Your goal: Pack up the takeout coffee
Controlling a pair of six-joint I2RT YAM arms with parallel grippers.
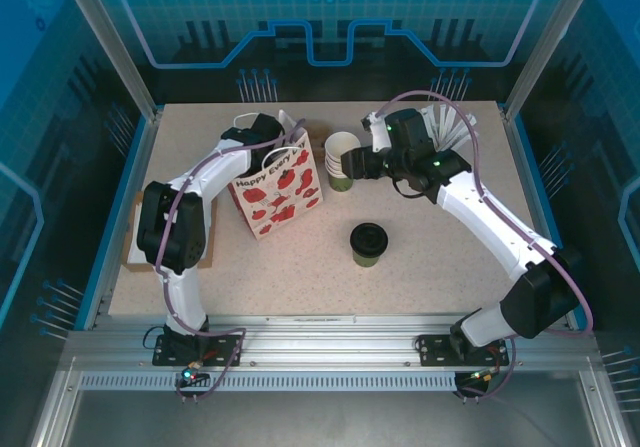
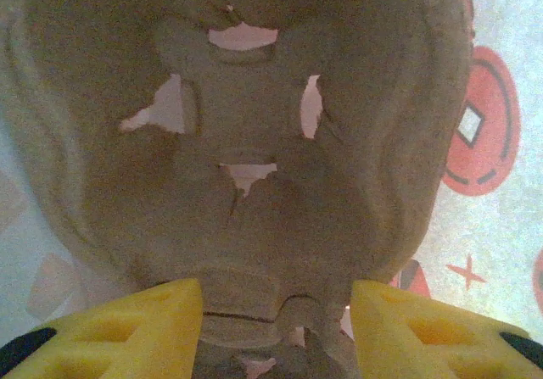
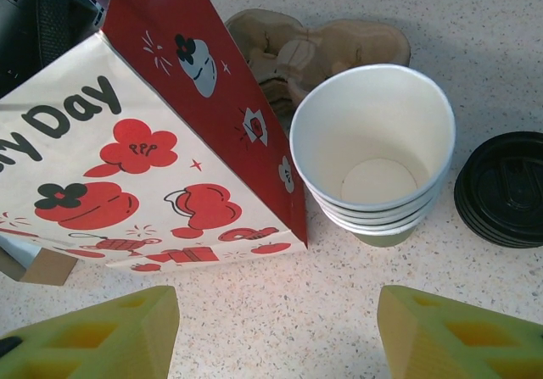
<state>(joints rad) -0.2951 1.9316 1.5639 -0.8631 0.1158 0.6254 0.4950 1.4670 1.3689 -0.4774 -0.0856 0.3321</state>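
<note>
The takeout coffee (image 1: 368,244), an olive-green cup with a black lid, stands upright mid-table, apart from both grippers. Left of it stands a white paper bag with red prints (image 1: 275,192) (image 3: 127,142). My left gripper (image 1: 262,132) (image 2: 277,328) reaches down into the bag's mouth. Its yellow fingers (image 2: 153,328) stand apart on either side of a brown pulp cup carrier (image 2: 254,142) lying inside the bag, with a slit of light beside the right finger. My right gripper (image 1: 352,165) (image 3: 276,328) hangs open over bare tabletop, close to a stack of lidless cups (image 1: 340,159) (image 3: 373,150).
A stack of black lids (image 3: 501,188) lies beside the cups. More pulp carriers (image 3: 314,52) rest behind the bag. White sticks in a holder (image 1: 450,122) stand at the back right. Brown cardboard (image 1: 135,242) lies under the left arm. Blue walls ring the table (image 1: 450,287).
</note>
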